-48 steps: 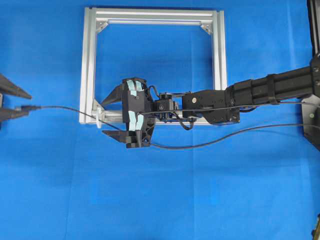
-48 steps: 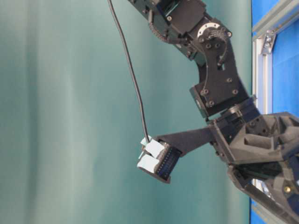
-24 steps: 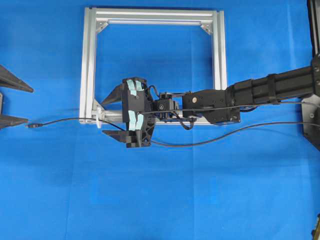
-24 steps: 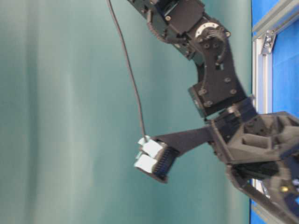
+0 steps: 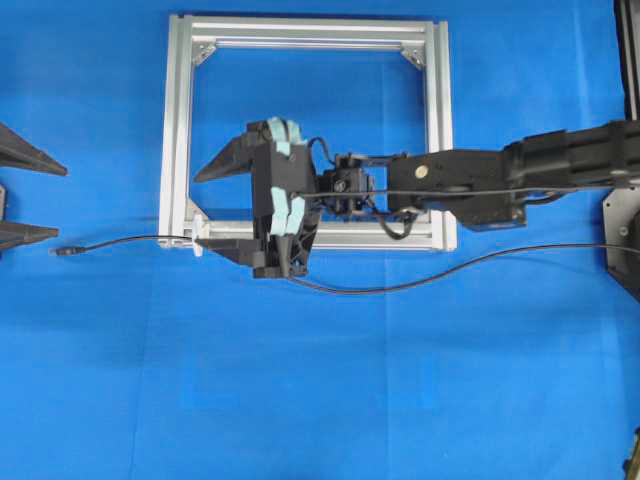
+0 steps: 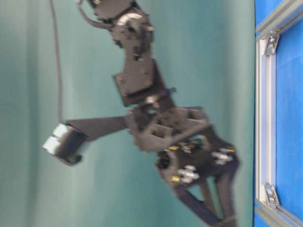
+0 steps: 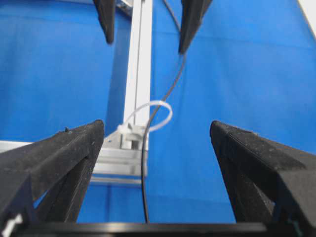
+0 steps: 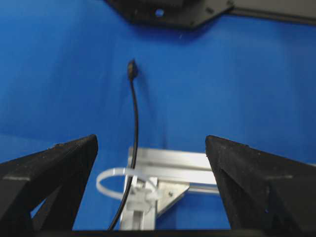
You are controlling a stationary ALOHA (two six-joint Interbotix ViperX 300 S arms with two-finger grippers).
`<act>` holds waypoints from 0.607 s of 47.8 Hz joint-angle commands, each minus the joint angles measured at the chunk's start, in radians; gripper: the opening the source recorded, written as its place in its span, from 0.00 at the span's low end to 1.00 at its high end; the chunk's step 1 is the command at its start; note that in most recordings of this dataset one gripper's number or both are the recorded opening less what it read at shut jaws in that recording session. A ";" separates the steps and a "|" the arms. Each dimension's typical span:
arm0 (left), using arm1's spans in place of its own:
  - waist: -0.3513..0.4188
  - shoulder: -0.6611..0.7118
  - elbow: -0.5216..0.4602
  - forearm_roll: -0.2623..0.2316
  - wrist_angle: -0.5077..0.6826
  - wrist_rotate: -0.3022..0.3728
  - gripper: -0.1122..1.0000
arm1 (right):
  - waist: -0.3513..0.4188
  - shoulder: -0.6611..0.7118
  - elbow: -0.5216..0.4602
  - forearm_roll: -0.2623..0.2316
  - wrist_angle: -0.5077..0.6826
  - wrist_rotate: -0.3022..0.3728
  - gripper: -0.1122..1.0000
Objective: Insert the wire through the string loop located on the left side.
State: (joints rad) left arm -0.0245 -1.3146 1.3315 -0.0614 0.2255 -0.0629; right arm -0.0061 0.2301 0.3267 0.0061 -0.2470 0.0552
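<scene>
The long thin black wire (image 5: 400,285) is lying across the blue tabletop (image 5: 400,400), passing through the tiny white string loop (image 7: 153,116) at the square silver aluminium frame's (image 5: 175,120) lower-left corner.

Left gripper (image 5: 12,200) has let go of the wire (image 5: 120,240); right gripper (image 5: 225,210) has lifted.

The left jaws, earlier shut on the plug end, now stand apart, and the plug lies on the blue cloth. The right gripper has risen and shifted over the frame (image 5: 176,130).

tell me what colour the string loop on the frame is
White string loop, clearest in the left wrist view.
</scene>
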 commanded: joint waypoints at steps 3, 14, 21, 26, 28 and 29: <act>0.002 0.009 -0.011 0.002 -0.015 0.002 0.85 | -0.009 -0.074 -0.025 0.003 0.011 0.002 0.96; 0.003 0.009 -0.012 0.003 -0.032 0.005 0.85 | -0.020 -0.121 -0.025 0.003 0.018 0.002 0.96; 0.002 0.011 -0.011 0.003 -0.048 0.025 0.85 | -0.020 -0.126 -0.023 0.005 0.020 0.002 0.96; 0.002 0.011 -0.011 0.003 -0.048 0.035 0.85 | -0.020 -0.126 -0.023 0.009 0.018 0.003 0.96; 0.003 0.009 -0.011 0.003 -0.049 0.035 0.85 | -0.020 -0.126 -0.023 0.012 0.020 0.003 0.96; 0.003 0.011 -0.011 0.003 -0.048 0.037 0.85 | -0.021 -0.126 -0.021 0.014 0.020 0.003 0.96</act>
State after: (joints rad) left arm -0.0245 -1.3146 1.3315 -0.0614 0.1887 -0.0291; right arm -0.0245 0.1442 0.3267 0.0123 -0.2240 0.0552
